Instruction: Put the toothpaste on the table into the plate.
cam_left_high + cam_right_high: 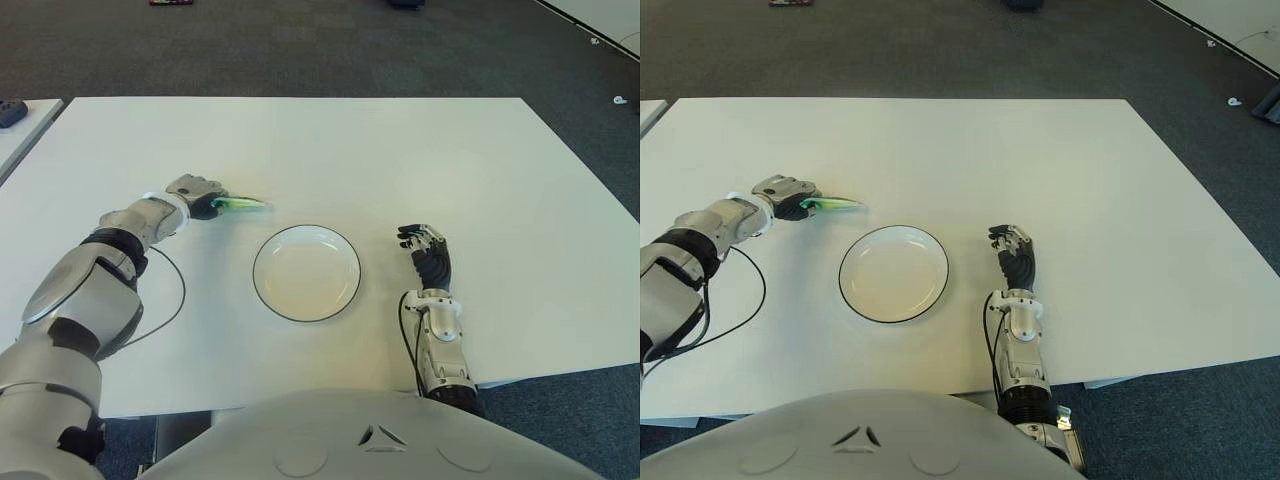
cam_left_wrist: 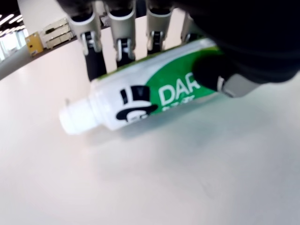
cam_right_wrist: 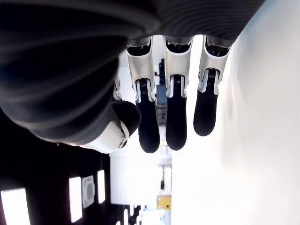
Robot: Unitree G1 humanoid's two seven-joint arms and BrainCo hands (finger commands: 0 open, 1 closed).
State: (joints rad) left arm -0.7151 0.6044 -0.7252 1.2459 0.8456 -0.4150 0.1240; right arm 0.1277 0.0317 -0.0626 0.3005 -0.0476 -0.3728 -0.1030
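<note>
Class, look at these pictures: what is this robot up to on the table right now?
The robot's left hand is closing its fingers around a green and white toothpaste tube, out on the white table to the left of the plate. The plate holds nothing yet, so the toothpaste is not in it. The right hand shows to the right of the plate, fingers relaxed and holding nothing.

A green-and-white toothpaste tube (image 2: 154, 98) lies flat on the table, left of the empty white plate (image 1: 306, 272).
</note>
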